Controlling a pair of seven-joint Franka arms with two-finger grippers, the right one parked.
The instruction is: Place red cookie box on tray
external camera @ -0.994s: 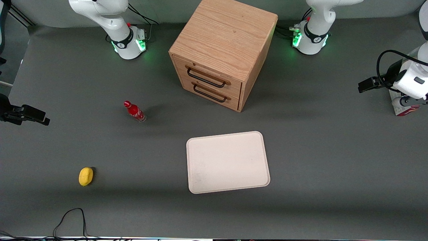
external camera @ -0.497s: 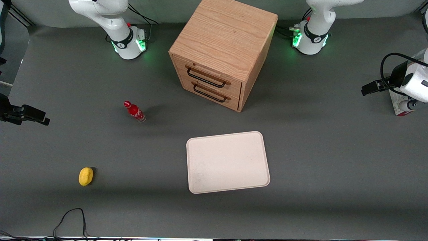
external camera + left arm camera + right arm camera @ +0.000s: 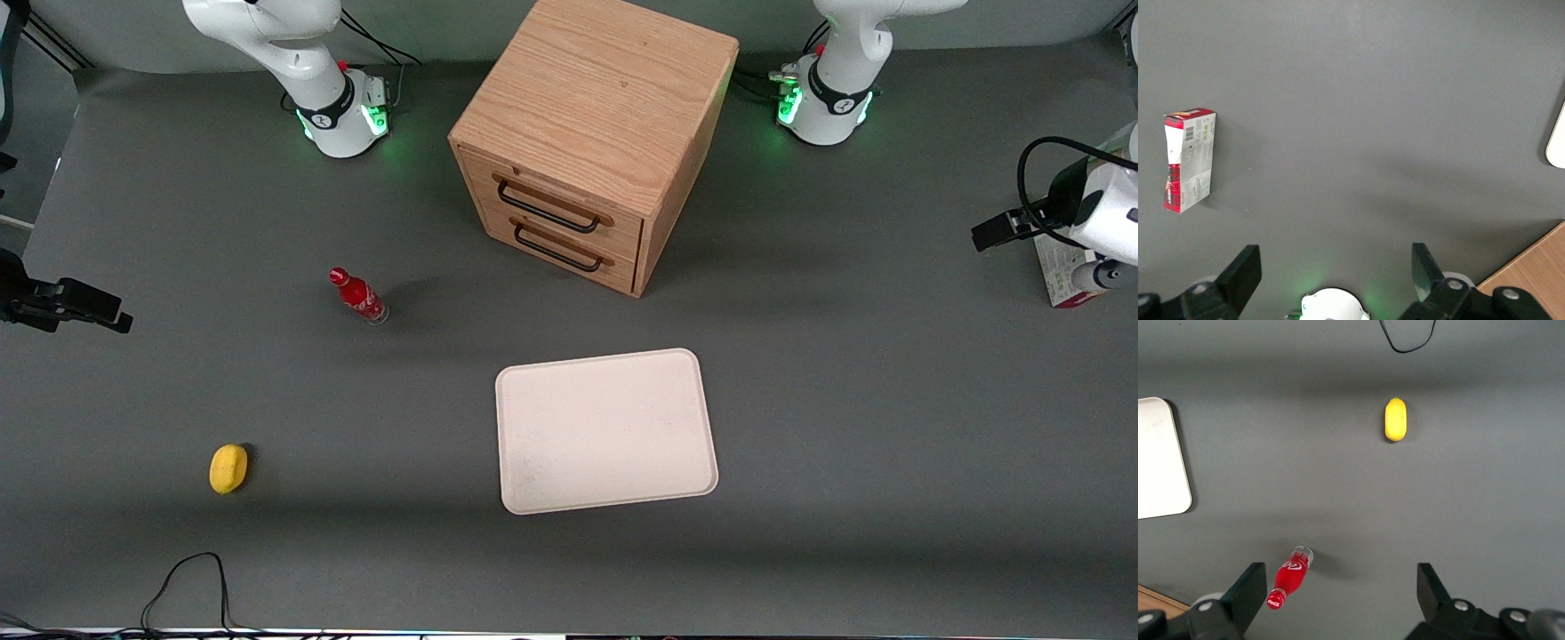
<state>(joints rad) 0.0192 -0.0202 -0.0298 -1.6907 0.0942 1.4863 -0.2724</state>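
Hand [image 3: 1331, 273] open above red cookie box [image 3: 1188, 160].

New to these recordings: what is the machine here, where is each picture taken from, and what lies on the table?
Two white robot arms stand on a grey table. One picture looks from the front; the other two come from cameras on each arm's wrist. The working arm's pincer hangs open and empty above the red cookie box, which lies at that arm's end of the table. The cream tray lies bare in front of a wooden drawer cabinet. A small red bottle and a yellow object lie toward the parked arm's end.
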